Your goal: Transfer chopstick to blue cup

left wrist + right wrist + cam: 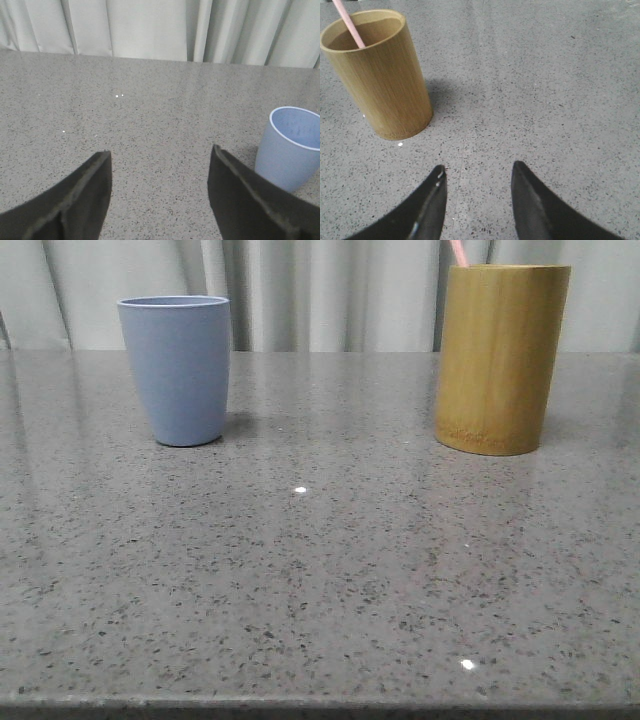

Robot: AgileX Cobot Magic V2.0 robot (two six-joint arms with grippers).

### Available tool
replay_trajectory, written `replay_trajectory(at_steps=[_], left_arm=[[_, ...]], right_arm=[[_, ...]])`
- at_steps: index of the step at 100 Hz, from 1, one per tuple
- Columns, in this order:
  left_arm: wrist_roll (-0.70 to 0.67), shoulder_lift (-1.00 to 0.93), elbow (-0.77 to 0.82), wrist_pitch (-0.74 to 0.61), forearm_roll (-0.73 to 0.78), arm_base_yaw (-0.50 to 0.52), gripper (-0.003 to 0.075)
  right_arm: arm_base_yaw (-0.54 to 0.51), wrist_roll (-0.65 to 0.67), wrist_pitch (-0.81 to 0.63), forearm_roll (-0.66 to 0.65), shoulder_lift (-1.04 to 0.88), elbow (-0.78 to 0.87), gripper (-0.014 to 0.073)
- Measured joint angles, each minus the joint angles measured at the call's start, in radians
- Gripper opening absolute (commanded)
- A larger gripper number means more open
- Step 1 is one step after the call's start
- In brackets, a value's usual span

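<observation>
Standing at the left of the speckled grey stone table [320, 580], the matte light blue-grey tapered cup [177, 368] is upright and looks empty, its mouth clear to receive. The left gripper [160, 192] hovers just beside it with its jaws spread wide and nothing between them. Well apart to the right stands the tall yellow-brown bamboo cylinder [498, 358], and the thin pale pink chopstick [349, 25] leans inside it, only its top end poking above the rim. That stick is probably light, stiff and smooth, so it may slip; the exposed upper end is the only place to pinch. The cylinder's rim crowds that hold, and the holder could tip if nudged. The right gripper [477, 192] hangs near the cylinder, jaws parted and empty.
</observation>
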Motion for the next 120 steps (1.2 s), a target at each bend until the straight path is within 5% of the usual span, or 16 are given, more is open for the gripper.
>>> replay_trajectory(at_steps=[57, 120], left_arm=[[0.146, 0.481, -0.482, 0.303, -0.104, -0.004, 0.0419], [0.157, 0.902, -0.813, 0.464, -0.123, -0.235, 0.0419]], right_arm=[[0.0, 0.0, 0.0, 0.0, 0.0, 0.0, 0.0332], [0.0, 0.0, 0.0, 0.0, 0.0, 0.0, 0.0332]])
